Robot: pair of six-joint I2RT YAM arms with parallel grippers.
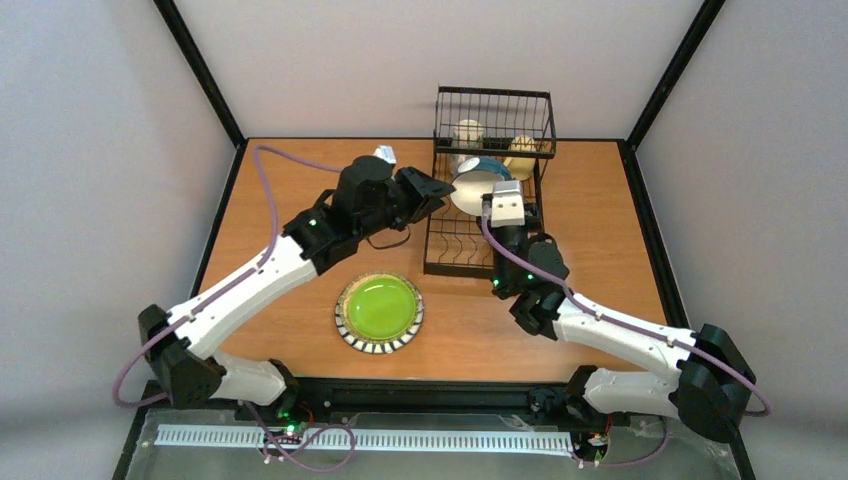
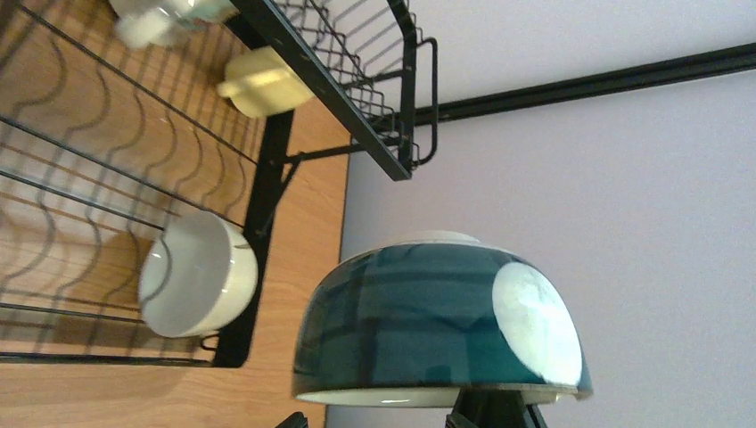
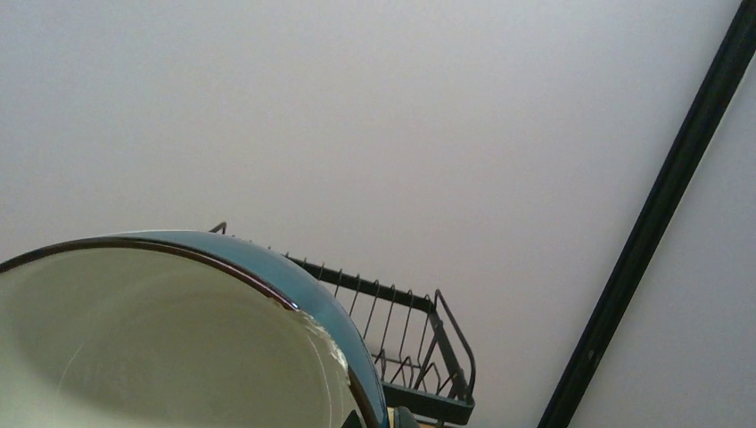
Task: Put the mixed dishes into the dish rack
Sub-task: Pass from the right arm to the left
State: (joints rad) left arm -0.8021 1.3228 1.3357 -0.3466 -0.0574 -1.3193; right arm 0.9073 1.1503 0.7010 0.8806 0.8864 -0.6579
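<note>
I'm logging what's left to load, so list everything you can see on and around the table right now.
dish rack: one, black wire, far right-centre of the table
mugs: two, white and cream, beneath the rack's raised basket
white bowl: one, cream-white, on its side on the rack's slotted base
teal bowl: one, teal outside and cream inside, held in the air over the rack
plate: one, lime green with a black-and-white striped rim, flat on the table near the front
table: one, wood-brown with black edging
left arm: one, white and black, reaching toward the rack, jaws open beside the teal bowl
right arm: one, white and black, jaws shut on the teal bowl's rim
</note>
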